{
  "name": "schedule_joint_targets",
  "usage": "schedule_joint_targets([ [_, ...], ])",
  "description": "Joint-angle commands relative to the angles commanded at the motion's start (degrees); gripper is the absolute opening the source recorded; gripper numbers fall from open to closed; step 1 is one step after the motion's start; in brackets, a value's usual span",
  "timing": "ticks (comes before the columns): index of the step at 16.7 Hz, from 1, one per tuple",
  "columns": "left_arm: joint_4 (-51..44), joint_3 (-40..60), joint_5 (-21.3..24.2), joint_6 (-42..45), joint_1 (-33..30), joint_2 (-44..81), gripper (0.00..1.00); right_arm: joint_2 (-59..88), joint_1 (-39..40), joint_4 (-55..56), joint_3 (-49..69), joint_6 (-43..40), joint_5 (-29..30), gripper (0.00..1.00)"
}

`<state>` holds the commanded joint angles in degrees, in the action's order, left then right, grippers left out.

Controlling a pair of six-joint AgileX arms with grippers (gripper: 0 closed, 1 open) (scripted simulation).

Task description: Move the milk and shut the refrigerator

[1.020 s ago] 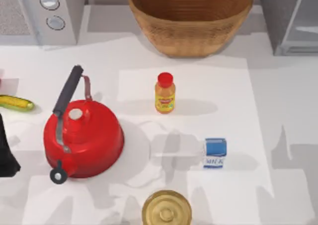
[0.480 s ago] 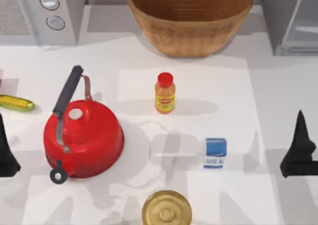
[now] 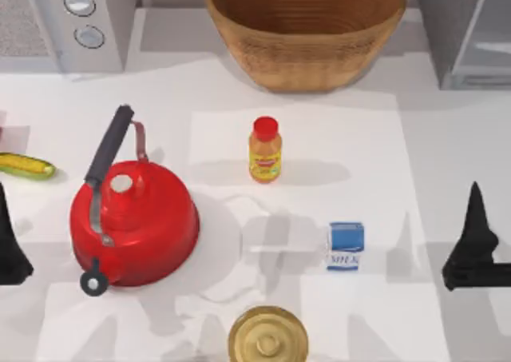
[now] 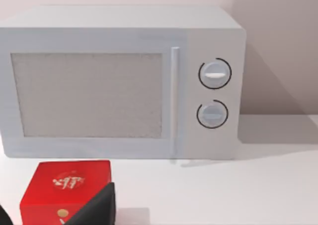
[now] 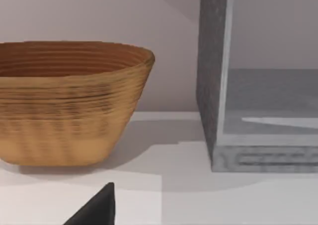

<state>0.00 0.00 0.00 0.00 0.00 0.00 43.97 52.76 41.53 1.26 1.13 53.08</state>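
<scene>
The milk [image 3: 346,246] is standing upright between the orange bottle [image 3: 265,149] and our right gripper [image 3: 473,254], whose finger spread we cannot tell. We are judging it light, stiff, slightly crushable, so we are aiming for its flat sides.

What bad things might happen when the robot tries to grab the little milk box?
1. The small blue-and-white milk carton is light and narrow, so the right gripper, now off to its right, might knock it over.
2. The round brass-coloured lid sits just in front and to the left of it, so a low swing might bump it.
3. The grey speckled refrigerator is far back, a long carry, so the carton might slip.
</scene>
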Motion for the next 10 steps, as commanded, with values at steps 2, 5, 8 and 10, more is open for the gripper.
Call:
schedule_joint_targets([
  [2,0.0,0.0,0.0,0.0,0.0,0.0,1.0,1.97,0.34,-1.81,0.78,1.62,0.32,1.0],
  [5,0.0,0.0,0.0,0.0,0.0,0.0,1.0,9.5,1.93,-7.41,4.49,7.64,0.99,1.0],
  [8,0.0,0.0,0.0,0.0,0.0,0.0,1.0,21.59,4.93,-14.96,10.93,16.73,1.13,1.0],
  [10,0.0,0.0,0.0,0.0,0.0,0.0,1.0,30.36,7.01,-20.34,16.07,23.79,0.8,1.0],
])
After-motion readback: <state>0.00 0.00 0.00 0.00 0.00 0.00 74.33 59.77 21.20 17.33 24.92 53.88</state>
